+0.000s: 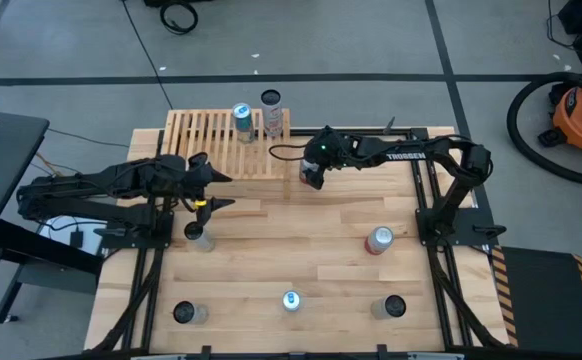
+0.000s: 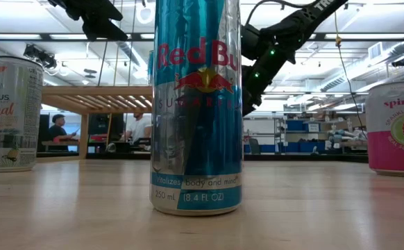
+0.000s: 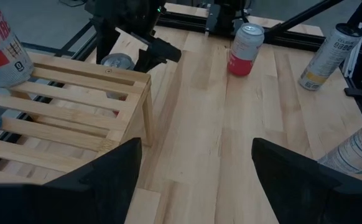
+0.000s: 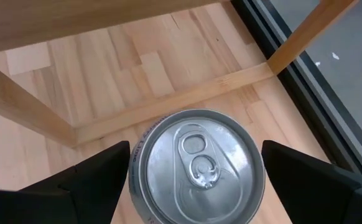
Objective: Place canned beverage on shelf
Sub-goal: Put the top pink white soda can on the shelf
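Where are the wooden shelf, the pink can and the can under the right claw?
shelf (image 1: 203, 140): high view, bare slats.
pink can (image 1: 378, 240): high view, its side.
silver can (image 4: 196, 165): right wrist view, its lid, between the open fingers.

The Red Bull can (image 2: 196, 104) is showing blue and silver panels with red lettering. The Spindrift can (image 2: 396, 126) is glowing pink-red under a white band, possibly a raspberry printed there. The shelf (image 3: 69, 112) is showing pale wood.
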You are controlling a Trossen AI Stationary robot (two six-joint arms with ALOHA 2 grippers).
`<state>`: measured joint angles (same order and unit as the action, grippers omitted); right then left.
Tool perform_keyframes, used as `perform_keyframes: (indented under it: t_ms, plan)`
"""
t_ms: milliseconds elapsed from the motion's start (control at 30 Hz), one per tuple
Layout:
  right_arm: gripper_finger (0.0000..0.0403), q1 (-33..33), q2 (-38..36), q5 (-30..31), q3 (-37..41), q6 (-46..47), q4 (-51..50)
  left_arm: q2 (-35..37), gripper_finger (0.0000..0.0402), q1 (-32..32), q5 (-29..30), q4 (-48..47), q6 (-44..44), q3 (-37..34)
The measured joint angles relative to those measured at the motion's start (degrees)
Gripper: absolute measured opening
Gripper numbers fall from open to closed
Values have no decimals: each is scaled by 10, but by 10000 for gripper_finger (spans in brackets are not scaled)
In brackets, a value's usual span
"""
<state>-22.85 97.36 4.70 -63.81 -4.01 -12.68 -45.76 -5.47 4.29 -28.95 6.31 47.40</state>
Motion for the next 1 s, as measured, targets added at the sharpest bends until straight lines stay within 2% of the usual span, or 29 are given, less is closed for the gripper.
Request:
perform_keyframes:
  t_ms: [300,800,1000]
  plan:
    - [293,0,-2,5,0,3,3,0,314,0,0,0,-1,0]
    - [292,2,-4,5,0,11,0,0,314,0,0,-18,-15,0]
    - [292,16,-46,-3,1,19,-39,0,314,0,0,-39,-17,0]
